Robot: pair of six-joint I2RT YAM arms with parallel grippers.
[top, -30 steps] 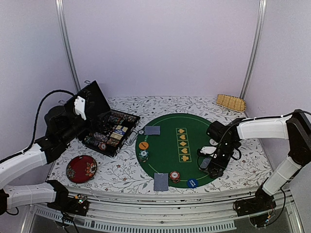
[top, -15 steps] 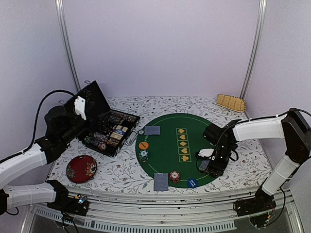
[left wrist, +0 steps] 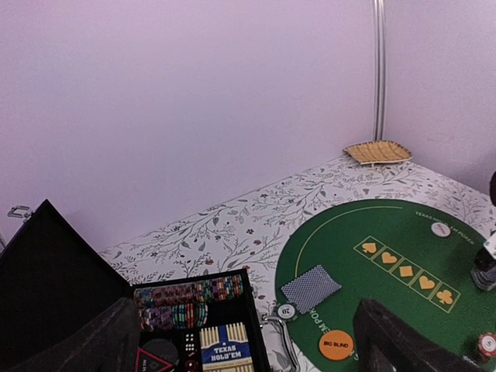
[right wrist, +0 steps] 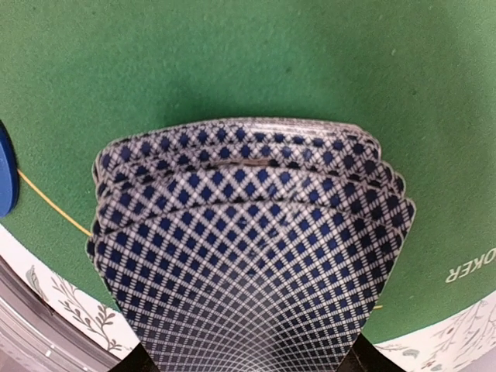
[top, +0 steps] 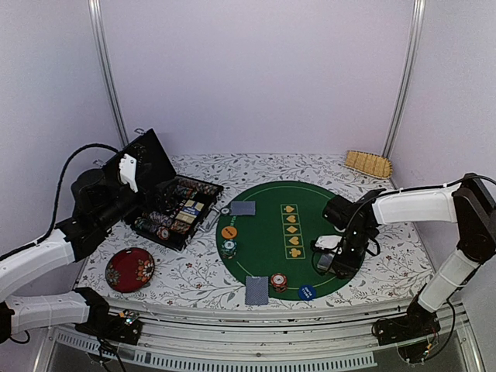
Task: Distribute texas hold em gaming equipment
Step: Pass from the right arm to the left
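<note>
R end effector (top: 332,260) clenched on card deck (right wrist: 248,248), at right rim of green mat (top: 267,232). Slide off one card only, keep deck flat & clear of blue disc (top: 307,292). L end effector (left wrist: 248,341) released, empty, above chip case (top: 174,209).

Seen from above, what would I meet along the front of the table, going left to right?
Dark red floral dish → face-down card → red chip stack → blue disc → right gripper, shut on a stack of cards.
</note>
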